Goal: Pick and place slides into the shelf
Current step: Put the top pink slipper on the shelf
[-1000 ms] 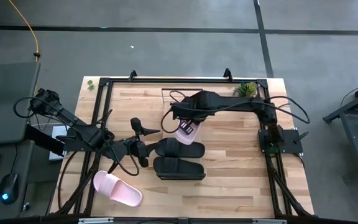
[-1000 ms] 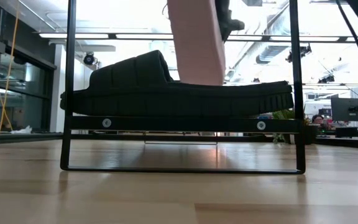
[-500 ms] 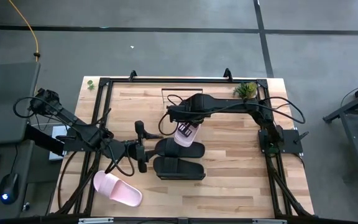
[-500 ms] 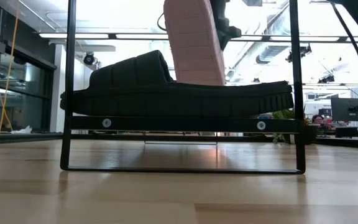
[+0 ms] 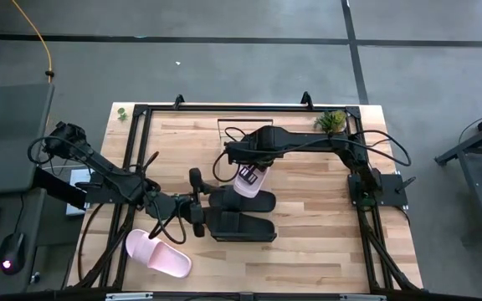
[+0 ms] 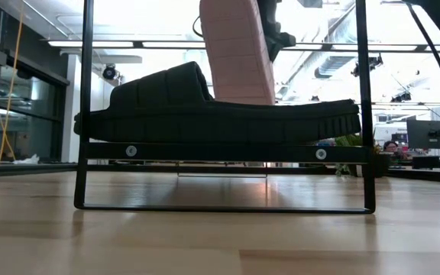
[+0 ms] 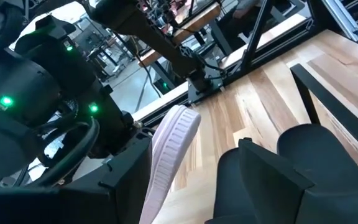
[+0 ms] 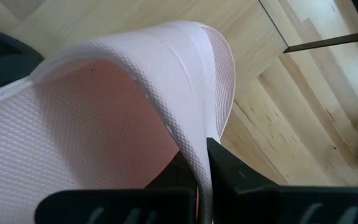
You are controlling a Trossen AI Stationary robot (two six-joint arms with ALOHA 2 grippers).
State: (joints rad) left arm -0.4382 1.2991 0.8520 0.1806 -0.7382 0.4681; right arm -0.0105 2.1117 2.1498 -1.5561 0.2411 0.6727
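My right gripper (image 5: 248, 167) is shut on a pale pink slide (image 5: 248, 181), which hangs upright over the far one of two black slides (image 5: 243, 201) (image 5: 241, 227). In the low view a black slide (image 6: 205, 107) lies by its sole on the shelf's black bar (image 6: 220, 151), and the pink slide (image 6: 239, 53) stands behind it with its lower end hidden. My left gripper (image 5: 197, 203) is open at the black slides' left ends; I cannot tell whether it touches them. The second pink slide (image 5: 157, 253) lies flat near the table's near left corner. My right gripper pinches a pale wall of the pink slide (image 8: 194, 146) near its upper end, one finger (image 8: 241, 174) on the outer face and one on the pinkish inner face. The slide hangs upright below the fingers, its ribbed sole (image 6: 235, 69) toward the low camera.
Black frame rails (image 5: 132, 167) run along the table's edges. A small plant (image 5: 333, 121) stands at the far right corner. The shelf's upright wires (image 6: 87, 99) (image 6: 362, 99) flank the black slide. Bare wood lies right of the slides (image 5: 316, 209).
My left gripper has moved toward the table's near side, up to the left ends of the black slides, staying open. My right gripper has stayed nearly in place with the pink slide, which has tipped a little off vertical.
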